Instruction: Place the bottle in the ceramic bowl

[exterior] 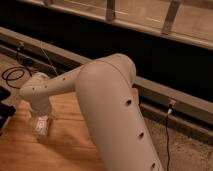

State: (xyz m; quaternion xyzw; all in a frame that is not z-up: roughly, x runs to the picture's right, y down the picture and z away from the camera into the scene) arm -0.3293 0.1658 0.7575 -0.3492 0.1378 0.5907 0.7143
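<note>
The bottle [41,127] is small, whitish-clear with a pale label, and lies on the wooden table [70,145] at the left. My gripper [40,116] hangs from the white wrist directly over the bottle and reaches down onto it, hiding its upper part. The thick white arm [112,110] sweeps across the middle of the view. The ceramic bowl is hidden behind the arm.
A dark object [4,114] sits at the table's left edge. A coiled black cable [14,75] lies on the floor behind the table. A long grey ledge [170,97] runs along the back, with a thin cable [167,132] hanging at the right.
</note>
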